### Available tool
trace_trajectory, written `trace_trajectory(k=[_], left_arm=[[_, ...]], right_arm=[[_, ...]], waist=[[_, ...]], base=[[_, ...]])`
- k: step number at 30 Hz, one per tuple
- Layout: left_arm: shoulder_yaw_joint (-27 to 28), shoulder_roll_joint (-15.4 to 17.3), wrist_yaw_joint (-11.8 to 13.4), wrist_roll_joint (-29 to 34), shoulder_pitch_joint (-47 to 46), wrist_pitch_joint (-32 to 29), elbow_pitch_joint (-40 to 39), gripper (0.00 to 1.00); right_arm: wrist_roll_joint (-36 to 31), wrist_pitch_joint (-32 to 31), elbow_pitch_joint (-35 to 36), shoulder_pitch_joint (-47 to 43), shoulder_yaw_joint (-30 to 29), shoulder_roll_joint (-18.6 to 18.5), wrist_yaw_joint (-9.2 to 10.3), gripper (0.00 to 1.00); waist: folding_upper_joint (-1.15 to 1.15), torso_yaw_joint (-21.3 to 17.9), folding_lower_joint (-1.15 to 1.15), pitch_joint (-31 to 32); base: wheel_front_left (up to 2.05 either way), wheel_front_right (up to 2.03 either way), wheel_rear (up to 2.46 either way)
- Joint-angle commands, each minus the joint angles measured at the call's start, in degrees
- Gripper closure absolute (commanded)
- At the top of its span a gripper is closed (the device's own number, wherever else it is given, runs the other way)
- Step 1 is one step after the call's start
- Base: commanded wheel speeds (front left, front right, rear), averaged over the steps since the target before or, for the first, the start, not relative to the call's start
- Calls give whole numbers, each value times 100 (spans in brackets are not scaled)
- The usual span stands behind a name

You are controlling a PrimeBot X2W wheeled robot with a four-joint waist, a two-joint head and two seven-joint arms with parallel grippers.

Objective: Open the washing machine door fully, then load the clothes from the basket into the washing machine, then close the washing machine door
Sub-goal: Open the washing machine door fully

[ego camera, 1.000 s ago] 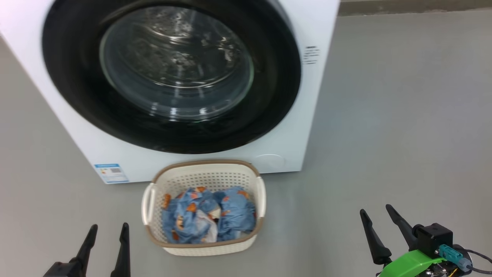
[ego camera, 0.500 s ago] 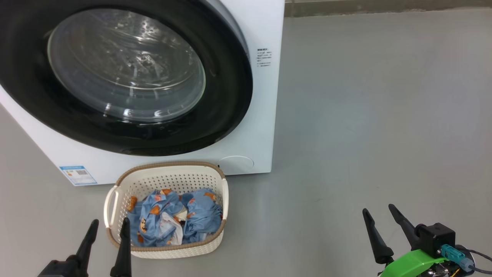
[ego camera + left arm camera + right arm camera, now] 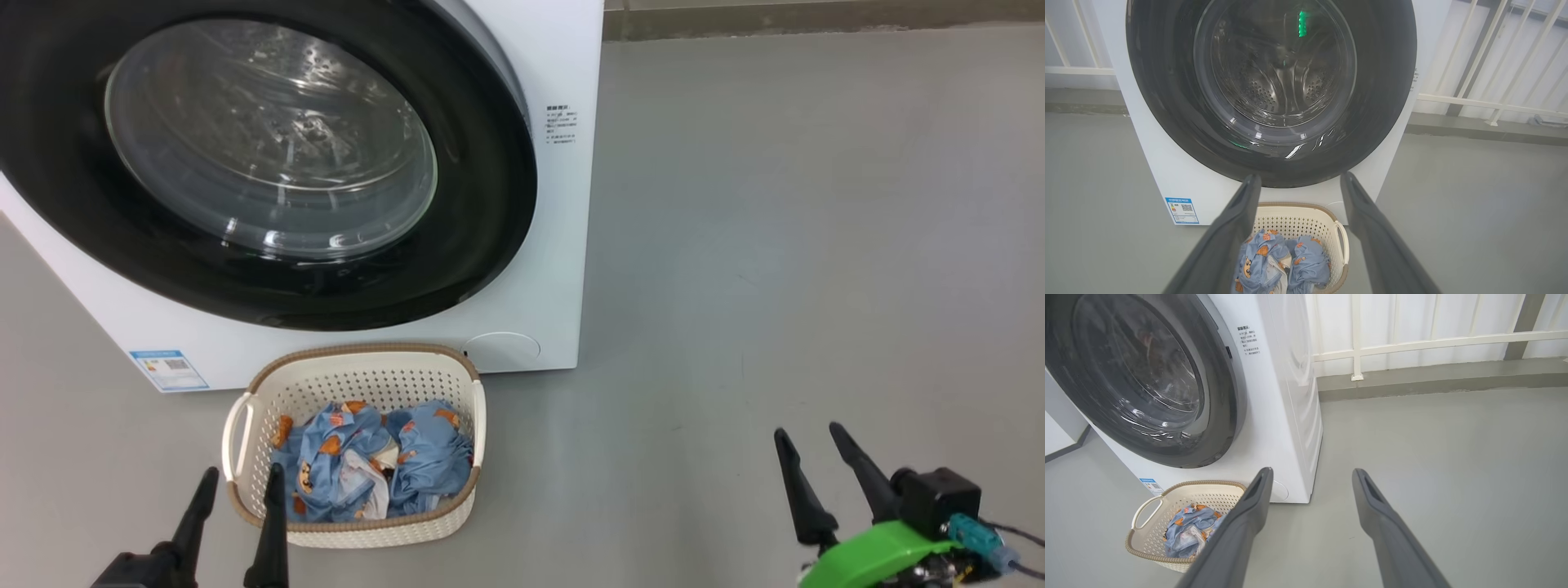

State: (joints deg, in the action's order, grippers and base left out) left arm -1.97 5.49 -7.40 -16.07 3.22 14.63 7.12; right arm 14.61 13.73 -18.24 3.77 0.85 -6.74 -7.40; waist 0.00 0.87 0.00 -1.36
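Bulging glossy washing machine door (image 3: 269, 155), shut, crumpled blue clothes (image 3: 371, 461)

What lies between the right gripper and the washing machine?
Bare grey floor separates the right gripper from the washing machine, as the head view shows.

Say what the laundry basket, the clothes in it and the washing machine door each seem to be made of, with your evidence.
Laundry basket: probably moulded plastic, matt cream, given its rows of holes; brown woven-look rim. Clothes: soft printed fabric, perhaps cotton, in crumpled folds. Washing machine door: glossy black ring, plastic or glass, around a clear porthole, likely glass, showing sharp reflections.
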Motion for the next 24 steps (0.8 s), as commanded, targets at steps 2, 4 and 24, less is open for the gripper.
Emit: trace_trajectory(k=[2,4,24], left_arm=[[159,37,-9,-78,-139,37,-147,0],[152,27,-9,-87,-144,37,-152,0],[-217,-40,-9,-312,-947,37,-134,0]], right_arm=[[243,103,262,401,82,30,-9,100],[437,117,365,559,46,78,-9,100],[3670,126,392,3353,29,-174,-9,100]], waist=[[0,23,0,-23],[0,39,0,-47],[0,688,0,-910]], base=[[0,0,0],[0,0,0],[0,0,0]])
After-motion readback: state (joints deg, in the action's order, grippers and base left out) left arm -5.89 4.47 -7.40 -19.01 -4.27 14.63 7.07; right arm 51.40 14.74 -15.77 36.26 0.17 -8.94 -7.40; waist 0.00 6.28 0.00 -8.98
